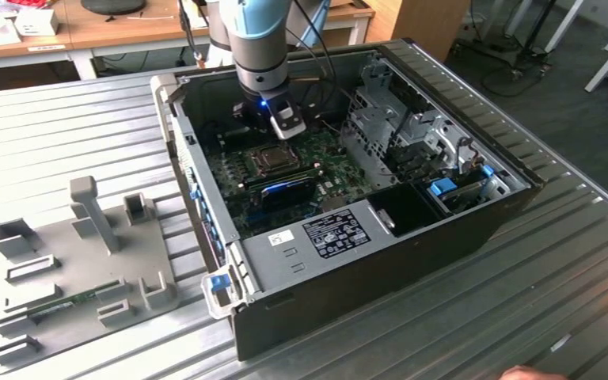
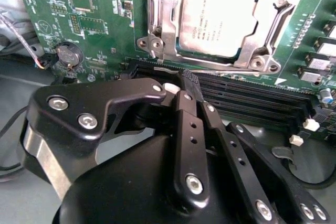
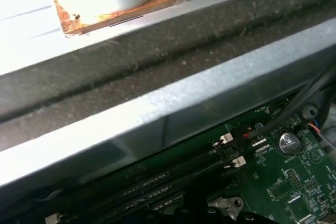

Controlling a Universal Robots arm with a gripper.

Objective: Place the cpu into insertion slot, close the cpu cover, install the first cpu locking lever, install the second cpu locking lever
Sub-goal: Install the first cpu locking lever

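The arm reaches down into the open computer case [image 1: 462, 214], which lies on its side on the ribbed metal table [image 1: 61, 134], centre of the exterior view. The gripper [image 1: 283, 127] hangs over the green circuit board [image 1: 336, 162], just above the socket area.

In the second wrist view the gripper [image 2: 181, 88] takes up the lower half of the frame. Its black fingers [image 2: 185, 124] are pressed together, tips meeting, with nothing between them. The tips sit over the long black memory strips [image 2: 247, 100], just below the socket in the frame.

The cpu [image 2: 218, 18] lies flat in the insertion slot [image 2: 169, 51], top centre of the second wrist view, pale metal face up. The cpu cover [image 2: 163, 11] frames it on all sides and appears to lie down around the chip. In the exterior view the cpu [image 1: 275, 157] shows as a small pale square at frame centre.

A round coin battery [image 2: 67, 55] sits on the board at centre left of the second wrist view.

A grey parts tray [image 1: 82, 261] rests on the table, lower left of the exterior view, well apart from the case.
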